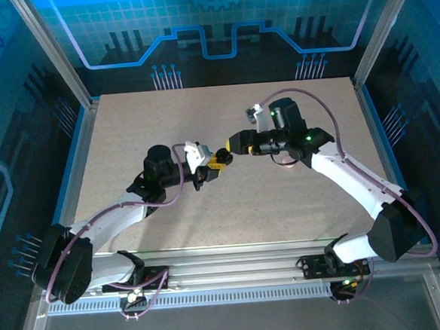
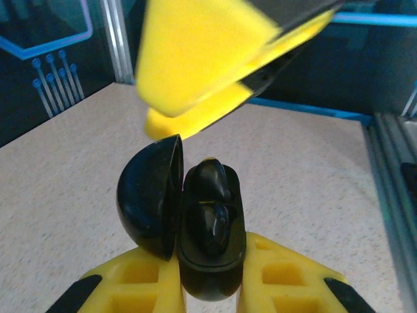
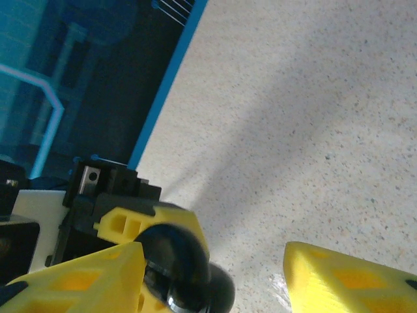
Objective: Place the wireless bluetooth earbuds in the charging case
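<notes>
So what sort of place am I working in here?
Probably a purpose-built robot cell rather than a home or shop: a bare speckled table, aluminium posts fencing it in, and blue circuit-print panels as walls.

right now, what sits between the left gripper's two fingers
The open black case, two black earbuds in it, clamped by the left gripper; the left wrist view shows it.
</notes>
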### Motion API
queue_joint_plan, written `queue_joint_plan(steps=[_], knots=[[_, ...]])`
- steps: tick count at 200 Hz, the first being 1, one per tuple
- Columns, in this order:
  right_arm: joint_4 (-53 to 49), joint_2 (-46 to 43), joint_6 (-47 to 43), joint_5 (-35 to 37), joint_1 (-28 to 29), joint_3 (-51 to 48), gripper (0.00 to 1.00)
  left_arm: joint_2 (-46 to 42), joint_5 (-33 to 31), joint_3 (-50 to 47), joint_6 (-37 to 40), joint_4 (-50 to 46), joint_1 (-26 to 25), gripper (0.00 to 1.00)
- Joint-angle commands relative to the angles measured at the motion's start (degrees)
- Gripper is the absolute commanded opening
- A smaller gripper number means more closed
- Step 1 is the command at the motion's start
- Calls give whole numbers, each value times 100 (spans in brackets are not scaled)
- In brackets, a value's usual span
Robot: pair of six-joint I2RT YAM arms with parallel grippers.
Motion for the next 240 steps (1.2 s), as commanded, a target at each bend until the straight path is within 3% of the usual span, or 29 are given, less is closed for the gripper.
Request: queue_joint_plan(steps=[1, 26, 73, 116, 128, 142, 169, 198, 240], knots=[[120, -48, -276, -852, -70, 101, 59, 80, 530, 298, -140, 87, -134, 15], [-167, -106, -847, -1009, -97, 241, 56, 120, 625, 389, -337, 99, -185, 15], [-8, -1057, -2312, -930, -132, -3, 55, 43, 696, 506, -432, -57, -194, 15], [454, -1985, -4136, -1088, -105, -820, 47, -12, 777, 541, -411, -145, -211, 15], [411, -2160, -4733, -984, -106, -1018, 50, -17, 815, 555, -401, -162, -220, 15], [225, -2222, -5289, -858, -112, -1137, 63, -20, 852, 585, -356, -223, -229, 15], [-110, -2108, -6221, -925, -122, -1162, 65, -38, 887, 628, -275, -323, -257, 15], [-286, -1832, -6655, -922, -123, -1109, 67, -64, 902, 671, -152, -441, -282, 15], [-152, -1405, -6517, -857, -125, -978, 67, -98, 925, 683, -49, -497, -299, 15]])
